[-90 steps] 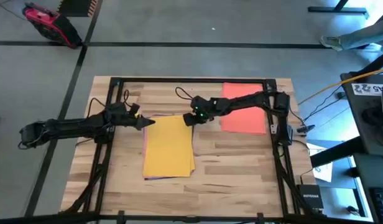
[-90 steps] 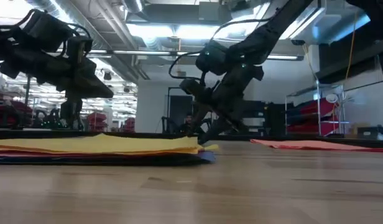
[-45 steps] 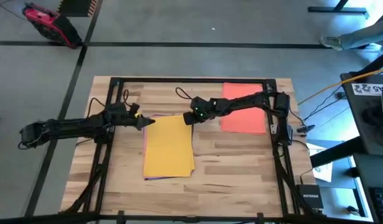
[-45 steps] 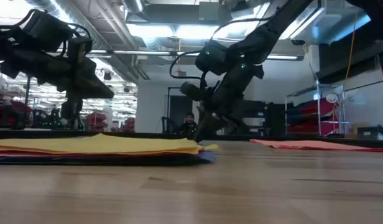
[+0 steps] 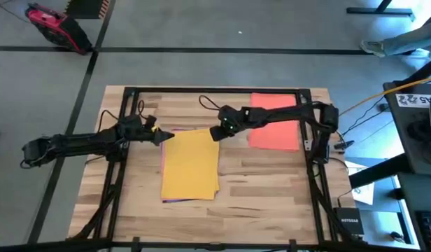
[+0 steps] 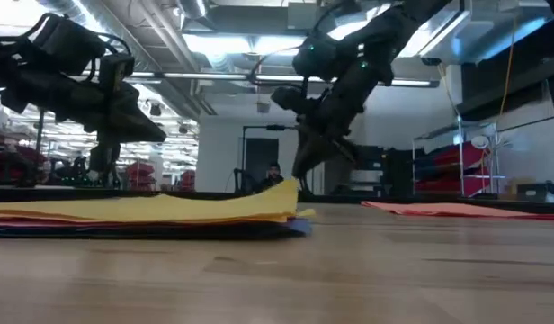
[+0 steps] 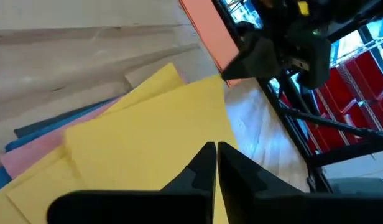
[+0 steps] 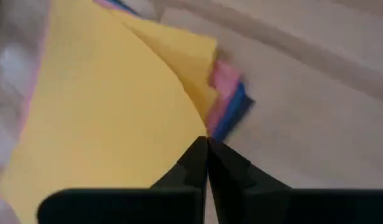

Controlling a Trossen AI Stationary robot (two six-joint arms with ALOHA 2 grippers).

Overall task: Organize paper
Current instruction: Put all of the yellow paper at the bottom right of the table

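The paper lies in two places on the wooden table [image 5: 264, 189]. One stack [image 5: 190, 166] sits mid-table with a yellow sheet [image 7: 154, 137] on top; under it the wrist views show at least one more yellow sheet [image 8: 190, 59], one pink sheet [image 7: 27, 157] and one blue sheet [image 7: 48, 124] fanned out at the edges, and the low view shows a dark layer at the bottom, though an exact count of the stack cannot be made. A single orange-red sheet [image 5: 275, 123] lies flat and apart from the stack, beneath the right arm.

The right gripper [image 5: 216, 133] is at the stack's far right corner, its fingers [image 8: 201, 162] pressed together on the corner of the top yellow sheet; in the low view that corner [image 6: 281, 193] is raised off the pile while the sheet's other parts lie on the stack.

The left gripper [image 5: 166, 137] hovers at the stack's far left corner, above the top yellow sheet. Its fingers [image 7: 207, 168] are closed against each other with nothing between them.

Two arms, two grippers in all.
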